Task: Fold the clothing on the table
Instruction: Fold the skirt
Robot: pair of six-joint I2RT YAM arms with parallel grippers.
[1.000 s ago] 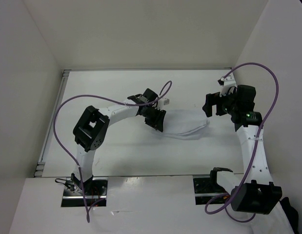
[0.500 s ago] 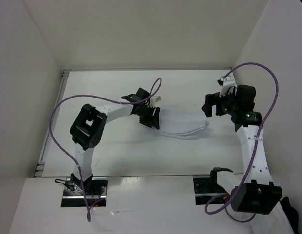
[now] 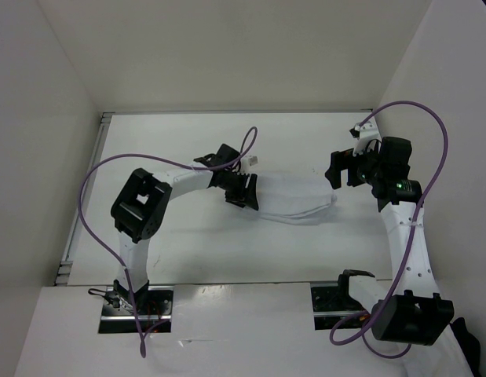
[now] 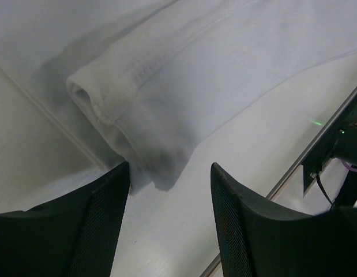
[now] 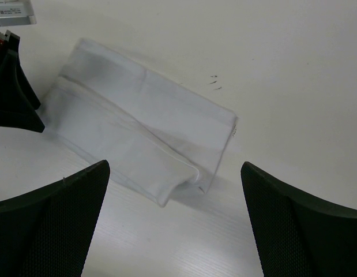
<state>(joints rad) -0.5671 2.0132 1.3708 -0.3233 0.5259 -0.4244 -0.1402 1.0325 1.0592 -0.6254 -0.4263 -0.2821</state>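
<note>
The clothing [image 3: 296,198] is a thin white garment, folded into a long flat band on the table [image 3: 227,243], between the two arms. My left gripper [image 3: 241,192] hovers at its left end, open. In the left wrist view the rolled hem of the clothing [image 4: 166,75] lies just past the left gripper [image 4: 169,168], with bare table between the fingers. My right gripper [image 3: 341,174] stands wide open above the right end. From the right wrist, the clothing [image 5: 138,124] lies ahead of the right gripper [image 5: 173,167], untouched.
White walls close in the table on three sides. A metal rail [image 3: 70,259] runs along the left edge. Purple cables [image 3: 97,212] loop off both arms. A dark cloth [image 3: 472,339] with a white heap sits at the bottom right corner.
My left gripper has drawn back a little to the left, off the clothing's left end, and its jaws have widened. The right arm has stayed still.
</note>
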